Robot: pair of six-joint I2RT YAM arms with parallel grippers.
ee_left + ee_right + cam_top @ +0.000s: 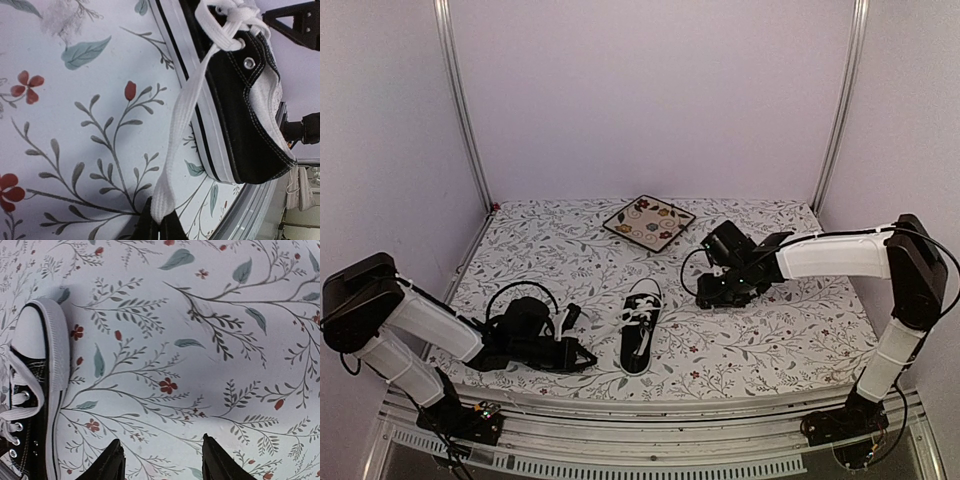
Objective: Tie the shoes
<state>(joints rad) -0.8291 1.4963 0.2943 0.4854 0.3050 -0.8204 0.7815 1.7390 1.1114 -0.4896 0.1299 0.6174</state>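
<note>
The shoe [641, 326], a small black low-top sneaker with white toe cap, sole rim and laces, lies on the floral cloth near the table's front, toe pointing away. My left gripper [582, 352] is to its left, shut on the end of a white lace [181, 130] that runs taut from the crossed laces [248, 63] down to the fingertips [161, 220]. The right gripper [718, 297] hovers to the right of the shoe, open with nothing between its fingers [114, 462]. In the right wrist view the shoe's toe cap [31, 332] sits at the left edge.
A square floral-patterned plate [648, 221] rests at the back of the table. The metal front edge of the table [260, 210] runs close beside the shoe's heel. Purple walls and aluminium posts enclose the table.
</note>
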